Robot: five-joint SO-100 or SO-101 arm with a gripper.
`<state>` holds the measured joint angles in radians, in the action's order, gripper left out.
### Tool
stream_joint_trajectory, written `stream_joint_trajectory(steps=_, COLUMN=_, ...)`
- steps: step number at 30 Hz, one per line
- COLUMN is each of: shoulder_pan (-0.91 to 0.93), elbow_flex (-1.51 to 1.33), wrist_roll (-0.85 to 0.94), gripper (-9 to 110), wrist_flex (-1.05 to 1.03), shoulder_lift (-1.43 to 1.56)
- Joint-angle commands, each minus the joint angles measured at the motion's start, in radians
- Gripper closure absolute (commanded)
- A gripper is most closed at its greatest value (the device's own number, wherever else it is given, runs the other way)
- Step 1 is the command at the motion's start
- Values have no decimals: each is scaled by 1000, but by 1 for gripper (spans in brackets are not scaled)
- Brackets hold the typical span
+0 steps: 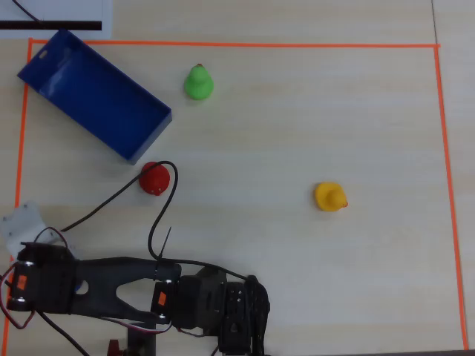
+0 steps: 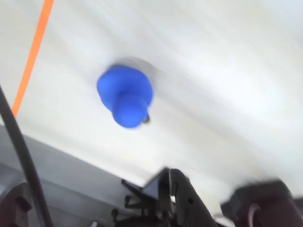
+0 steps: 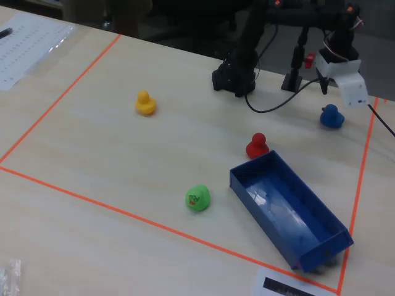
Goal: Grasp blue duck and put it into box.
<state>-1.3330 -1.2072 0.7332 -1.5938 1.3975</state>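
The blue duck point(image 2: 125, 97) is a small rounded bright blue toy on the pale table, blurred in the wrist view, ahead of and left of my gripper point(image 2: 169, 182). In the fixed view the blue duck point(image 3: 332, 116) sits near the right orange line, beside the arm's base point(image 3: 233, 80) and just below the gripper. In the overhead view the arm hides it. The gripper point(image 1: 249, 326) is low at the bottom edge, its jaws wide apart with nothing between them. The box point(image 1: 96, 93) is a dark blue shallow tray at the top left, box point(image 3: 290, 213) standing empty.
A red duck point(image 1: 154, 178) sits just below the box's near end. A green duck point(image 1: 198, 83) lies to the box's right, a yellow duck point(image 1: 329, 196) further right. A black cable point(image 1: 159, 215) loops beside the red duck. Orange tape point(image 1: 444, 185) borders the area.
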Motion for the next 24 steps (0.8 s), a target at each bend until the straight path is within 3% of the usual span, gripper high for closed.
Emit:
stream_joint_trajectory(steps=1, shoulder_pan=-3, elbow_flex=-37, wrist_roll=23, gripper=62, wrist_flex=92, shoulder_lift=2)
stream_joint_trajectory(steps=9, shoulder_pan=35, elbow_flex=-210, wrist_roll=37, gripper=63, wrist_flex=212, shoulder_lift=43)
stream_joint_trajectory(steps=18, shoulder_pan=83, elbow_flex=114, wrist_roll=58, gripper=63, wrist_flex=-32, shoulder_lift=49)
stream_joint_trajectory(steps=24, shoulder_pan=89, elbow_flex=117, wrist_roll=55, gripper=64, wrist_flex=-72, shoulder_lift=54)
